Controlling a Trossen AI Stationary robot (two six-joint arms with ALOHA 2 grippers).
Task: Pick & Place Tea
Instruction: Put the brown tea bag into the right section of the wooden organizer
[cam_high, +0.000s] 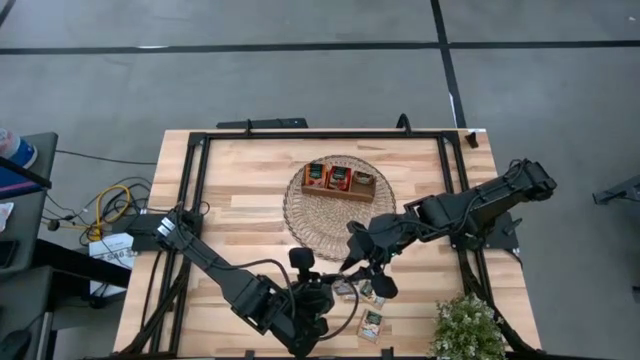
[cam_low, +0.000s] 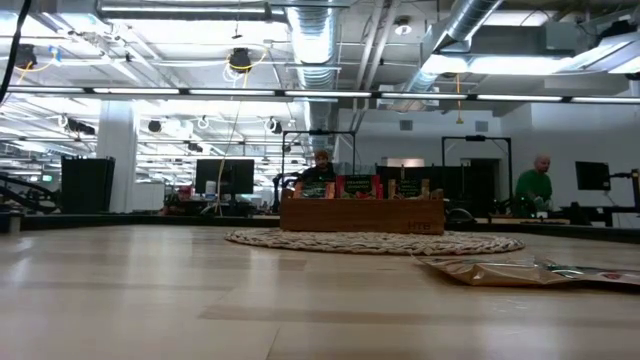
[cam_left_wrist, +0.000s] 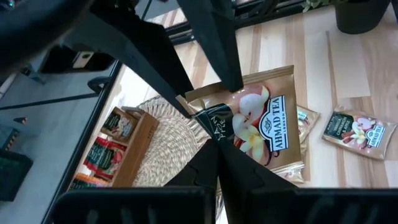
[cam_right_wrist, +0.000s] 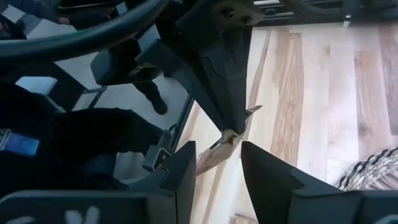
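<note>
A beige tea sachet (cam_left_wrist: 264, 124) with a fruit-and-flower print is up between both grippers near the table's near edge. My left gripper (cam_left_wrist: 219, 149) (cam_high: 322, 292) is shut on it. My right gripper (cam_right_wrist: 217, 163) (cam_high: 362, 268) is open, with one finger on each side of the sachet's far edge (cam_right_wrist: 227, 138); I cannot tell if they touch it. Other sachets (cam_left_wrist: 357, 130) (cam_high: 372, 325) lie flat on the wood. The wooden tray (cam_high: 340, 180) holds red-orange sachets and sits on the round wicker mat (cam_high: 300, 215). My left gripper pinches the beige sachet between its two fingers at the dark-printed edge (cam_left_wrist: 214, 127). The sachet stands up out of the fingers, lifted clear of the table, and reaches toward the right gripper's fingers (cam_left_wrist: 186, 102).
A potted plant (cam_high: 465, 325) stands at the near right corner. A black frame (cam_high: 195, 200) runs round the table's edges. Loose sachets (cam_low: 520, 272) lie near the mat (cam_low: 370, 241), with the tray (cam_low: 360, 213) behind them. People sit in the room beyond.
</note>
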